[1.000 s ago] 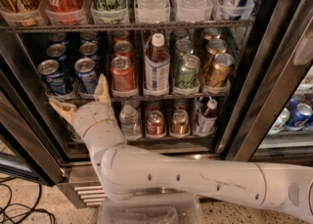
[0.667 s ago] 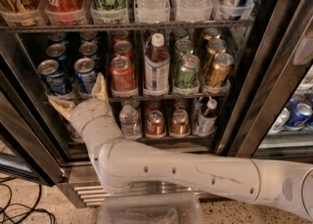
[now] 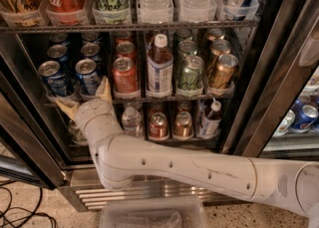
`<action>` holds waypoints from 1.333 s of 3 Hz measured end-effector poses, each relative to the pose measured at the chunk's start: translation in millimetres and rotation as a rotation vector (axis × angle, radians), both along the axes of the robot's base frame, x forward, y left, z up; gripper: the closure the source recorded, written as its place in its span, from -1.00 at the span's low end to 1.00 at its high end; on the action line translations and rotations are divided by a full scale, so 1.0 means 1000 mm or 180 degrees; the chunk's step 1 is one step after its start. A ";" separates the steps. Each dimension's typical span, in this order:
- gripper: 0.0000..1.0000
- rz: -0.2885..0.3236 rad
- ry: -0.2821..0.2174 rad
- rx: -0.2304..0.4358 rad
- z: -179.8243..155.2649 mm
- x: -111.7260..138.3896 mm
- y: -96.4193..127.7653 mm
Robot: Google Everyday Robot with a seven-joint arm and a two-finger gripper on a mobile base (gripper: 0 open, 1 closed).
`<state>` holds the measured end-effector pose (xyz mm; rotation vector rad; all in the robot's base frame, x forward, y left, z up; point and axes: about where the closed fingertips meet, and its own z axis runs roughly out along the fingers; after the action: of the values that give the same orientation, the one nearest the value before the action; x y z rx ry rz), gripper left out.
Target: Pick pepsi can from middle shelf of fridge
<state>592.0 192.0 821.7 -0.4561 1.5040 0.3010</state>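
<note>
Several blue pepsi cans stand in two lanes at the left of the middle shelf (image 3: 164,98) of the fridge (image 3: 279,72). The front ones are the left pepsi can (image 3: 52,77) and the right pepsi can (image 3: 88,75). My gripper (image 3: 84,97) is open, right at the shelf's front edge and just below these two cans. One finger (image 3: 104,88) points up beside the right can, the other finger (image 3: 66,106) splays out left under the left can. Nothing is held between them. My white arm (image 3: 189,165) reaches in from the lower right.
To the right on the same shelf stand red cola cans (image 3: 124,75), a bottle (image 3: 159,67), green cans (image 3: 191,75) and gold cans (image 3: 222,70). More cans and bottles fill the racks above and below. The open glass door (image 3: 299,57) is on the right, and a clear bin (image 3: 152,214) sits on the floor.
</note>
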 end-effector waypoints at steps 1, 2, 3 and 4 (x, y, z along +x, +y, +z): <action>-0.58 -0.0105 0.0052 -0.0031 -0.008 0.009 -0.011; -0.24 -0.0107 0.0052 -0.0031 -0.008 0.009 -0.011; -0.24 -0.0147 0.0007 -0.0017 -0.005 0.006 -0.024; -0.24 -0.0160 -0.0093 0.0003 0.007 0.004 -0.037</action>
<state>596.3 155.1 828.3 -0.4196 1.4846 0.2547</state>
